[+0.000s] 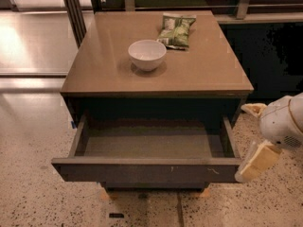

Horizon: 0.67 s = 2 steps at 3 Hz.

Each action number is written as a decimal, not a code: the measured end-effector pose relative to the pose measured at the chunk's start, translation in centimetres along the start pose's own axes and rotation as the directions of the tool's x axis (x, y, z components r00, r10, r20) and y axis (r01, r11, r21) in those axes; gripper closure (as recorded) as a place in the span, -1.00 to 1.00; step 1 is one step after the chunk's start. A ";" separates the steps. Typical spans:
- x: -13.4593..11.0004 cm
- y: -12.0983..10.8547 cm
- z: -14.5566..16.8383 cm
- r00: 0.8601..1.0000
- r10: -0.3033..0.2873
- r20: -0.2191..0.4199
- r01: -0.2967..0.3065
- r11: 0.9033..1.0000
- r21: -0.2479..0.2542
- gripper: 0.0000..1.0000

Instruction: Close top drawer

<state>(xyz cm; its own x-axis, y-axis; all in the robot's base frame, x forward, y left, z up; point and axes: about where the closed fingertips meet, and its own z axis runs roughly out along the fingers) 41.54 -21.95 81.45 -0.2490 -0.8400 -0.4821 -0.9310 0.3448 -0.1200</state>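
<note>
The top drawer [147,168] of the brown cabinet is pulled far out. Its flat dark front faces me, with small pale scratches right of centre, and its grey inside [147,144] holds nothing. My gripper [258,159], white with cream-coloured parts, is low at the right, just beside the right end of the drawer's front. I cannot tell whether it touches the front.
A white bowl [147,54] and a green snack bag [176,30] lie on the cabinet top [104,70]. The cabinet's dark bottom shows under the open drawer. Speckled floor lies in front and left. A dark railing and posts stand behind.
</note>
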 end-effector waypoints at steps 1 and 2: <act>2.3 0.1 3.4 0.993 0.088 0.078 -0.088 0.996 -0.002 -0.69; 1.7 -0.3 3.1 0.994 0.079 0.076 -0.080 0.997 0.007 -0.22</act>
<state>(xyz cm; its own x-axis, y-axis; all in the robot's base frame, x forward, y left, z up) 42.18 -22.15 78.03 -0.3005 -0.7758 -0.5549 -0.9064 0.4134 -0.0872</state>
